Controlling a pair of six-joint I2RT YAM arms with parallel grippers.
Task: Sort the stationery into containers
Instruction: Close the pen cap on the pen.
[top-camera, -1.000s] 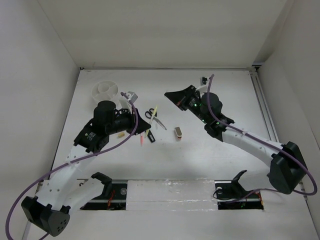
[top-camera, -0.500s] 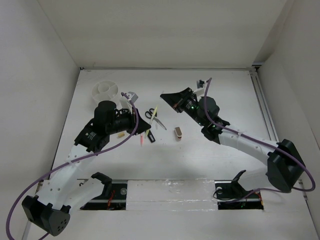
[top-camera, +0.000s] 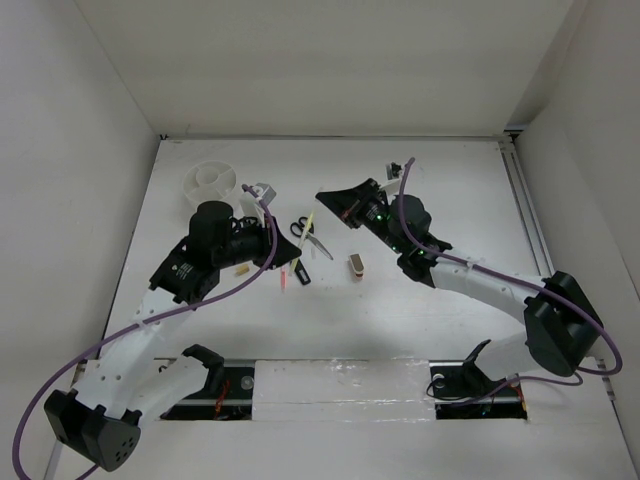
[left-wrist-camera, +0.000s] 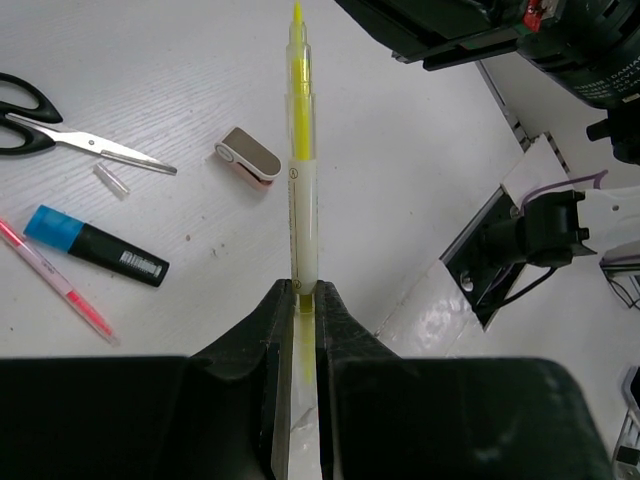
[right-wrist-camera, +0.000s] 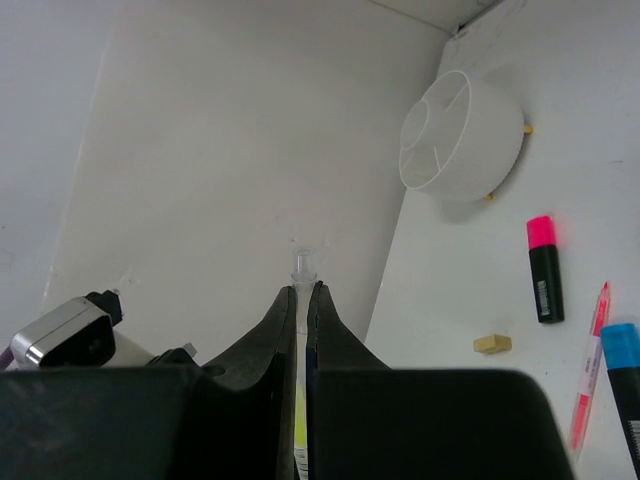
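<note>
**Desk:** While the left gripper (left-wrist-camera: 303, 292) is clamped on it, where is the yellow pencil (left-wrist-camera: 298, 160), and which way does it run?

**Photographer:** It is over the middle of the table (left-wrist-camera: 200, 60). The two black fingers pinch its clear barrel. Its long axis runs straight out from them, and the yellow point leads away toward the black body of the right arm. From overhead it slants from lower left to upper right, just beside the scissors (left-wrist-camera: 80, 140).

**Desk:** Counts, please.

**Photographer:**
- One pair of scissors with black handles.
- Two highlighters: a blue-and-black highlighter (left-wrist-camera: 95, 245) and a pink-and-black highlighter (right-wrist-camera: 544, 270).
- Two pencils: the yellow one held, and a pink pencil (left-wrist-camera: 60, 280) flat on the table close beside the blue-and-black highlighter.
- One beige eraser (right-wrist-camera: 492, 343).
- One tan-grey block (left-wrist-camera: 250, 157), near the scissor blades.
- One round white tub (right-wrist-camera: 490, 140) with dividers, at the far left corner of the table, well apart from the held pencil.

**Desk:** And the right gripper (right-wrist-camera: 302, 288)?

**Photographer:** Its fingers are closed to a slit. A thin clear-and-yellow shaft shows in that slit and pokes past the tips. I cannot tell whether it is actually pinched.
</note>
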